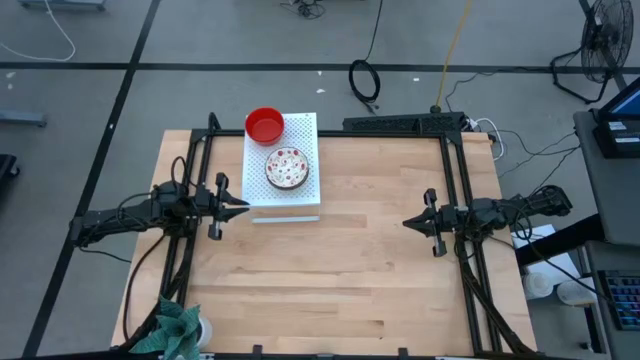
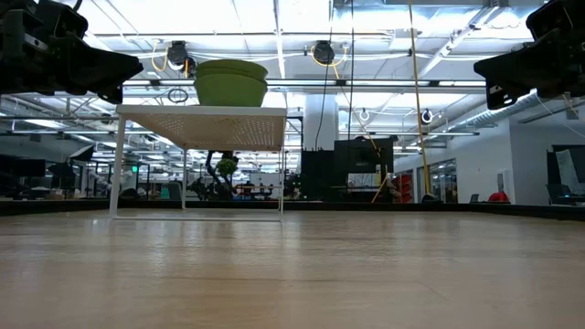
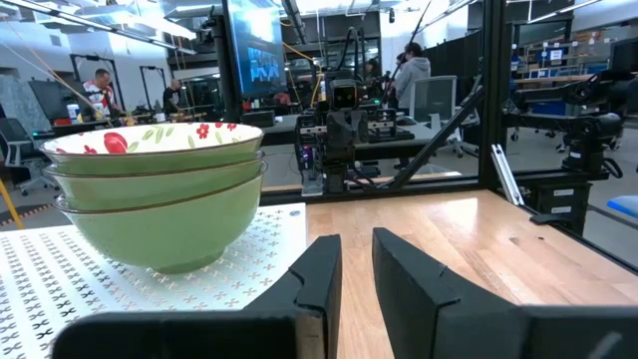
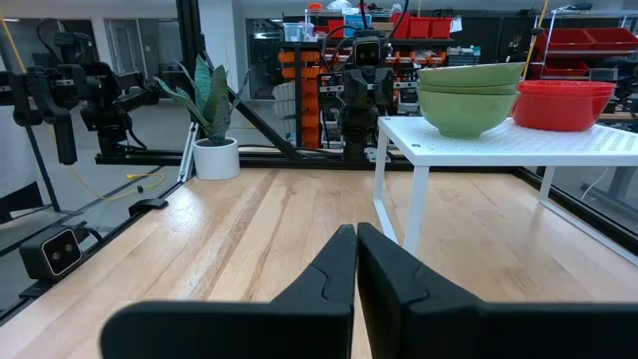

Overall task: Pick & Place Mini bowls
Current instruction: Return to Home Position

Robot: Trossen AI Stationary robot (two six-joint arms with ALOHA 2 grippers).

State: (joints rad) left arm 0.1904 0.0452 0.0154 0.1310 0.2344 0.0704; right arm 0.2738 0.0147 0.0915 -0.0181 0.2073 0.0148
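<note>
Three green bowls (image 1: 287,168) with flowery insides are sitting nested in one stack on the white perforated shelf (image 1: 256,190). The red bowls (image 1: 264,125) are sitting stacked just beside them, at the shelf's far corner. The shelf is standing toward the back left of the wooden surface (image 1: 340,280). The left claw (image 1: 240,206) is hovering just beside the shelf's left edge, its fingers narrowly apart and holding nothing. The right claw (image 1: 408,222) is hanging well apart over the surface's right side, its fingers together.

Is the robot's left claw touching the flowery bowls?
Apart. In the high view the left gripper sits off the white shelf edge, with bare shelf between it and the patterned bowls.
</note>
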